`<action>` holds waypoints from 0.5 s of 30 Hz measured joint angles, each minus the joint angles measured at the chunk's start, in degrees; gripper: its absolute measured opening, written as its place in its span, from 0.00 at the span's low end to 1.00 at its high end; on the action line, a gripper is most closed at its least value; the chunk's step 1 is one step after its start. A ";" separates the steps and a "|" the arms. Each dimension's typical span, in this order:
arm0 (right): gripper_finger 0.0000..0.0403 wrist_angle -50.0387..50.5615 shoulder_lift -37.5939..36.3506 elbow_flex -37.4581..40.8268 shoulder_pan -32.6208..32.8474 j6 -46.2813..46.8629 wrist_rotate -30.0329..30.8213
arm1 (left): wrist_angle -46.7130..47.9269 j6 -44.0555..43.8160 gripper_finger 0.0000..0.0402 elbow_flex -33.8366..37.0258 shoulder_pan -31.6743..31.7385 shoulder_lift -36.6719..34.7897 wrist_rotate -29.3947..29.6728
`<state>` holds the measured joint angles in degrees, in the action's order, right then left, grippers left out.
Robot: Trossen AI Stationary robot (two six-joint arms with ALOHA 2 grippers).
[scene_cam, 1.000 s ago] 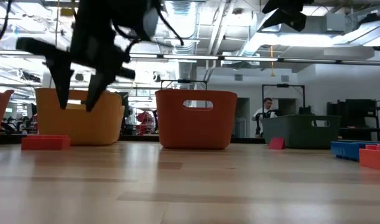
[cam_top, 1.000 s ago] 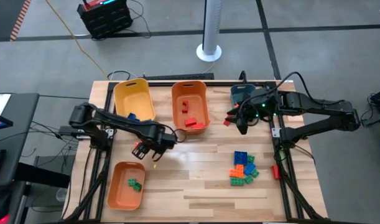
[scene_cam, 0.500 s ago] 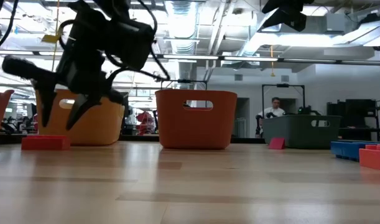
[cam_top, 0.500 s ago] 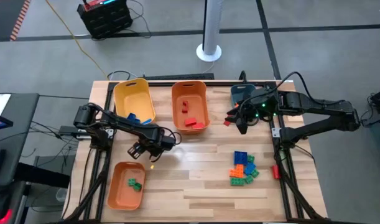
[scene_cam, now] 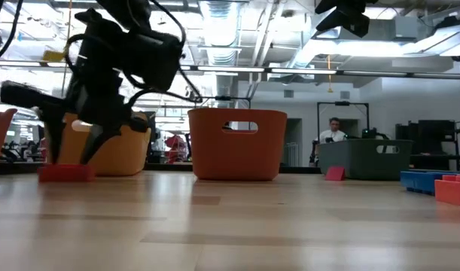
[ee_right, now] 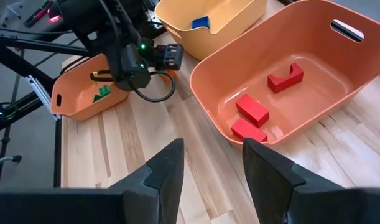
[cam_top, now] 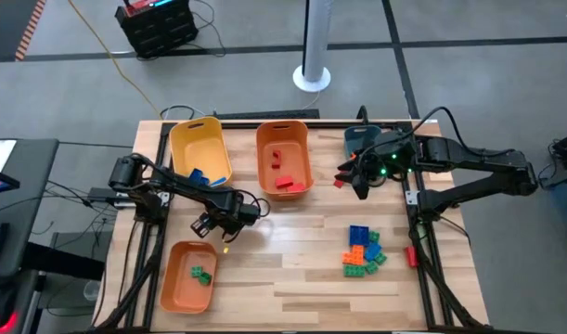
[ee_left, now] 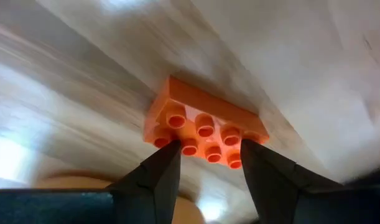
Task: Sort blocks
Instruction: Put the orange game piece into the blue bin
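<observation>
An orange studded brick lies flat on the table in front of the yellow bin, and also shows in the low view. My left gripper is open and right over it, fingers pointing down. My right gripper is open, holds nothing and hangs above the table beside the teal bin. A pile of blue, orange and green bricks sits right of centre. A small red brick lies near the right gripper. My left gripper comes from above, pointing down, and its open fingertips meet the orange brick's studded top at one long edge. Neither finger is down beside the brick. The brick stays flat on the table.
The yellow bin holds a blue brick, the tall orange bin red bricks and the small orange bin green ones. Bare wood lies across the table's middle and near edge. A person shows far off in the low view.
My left gripper has come down from above the table onto the orange brick, drifting slightly toward the table's left edge, fingers still open. The brick has shifted a little along the table in the last half second.
</observation>
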<state>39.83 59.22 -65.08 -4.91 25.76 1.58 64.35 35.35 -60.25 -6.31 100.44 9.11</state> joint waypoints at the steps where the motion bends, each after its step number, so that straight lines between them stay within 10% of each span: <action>1: 0.44 0.02 0.00 0.00 0.00 0.00 0.00 | -0.98 -0.01 0.41 -0.27 -0.09 0.00 0.41; 15: 0.44 0.20 0.00 0.00 0.00 0.17 -0.09 | -6.92 -3.20 0.40 -11.64 -0.11 0.17 0.00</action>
<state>40.03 59.22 -65.08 -4.91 25.93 1.50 57.43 32.15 -71.89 -6.42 100.62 9.10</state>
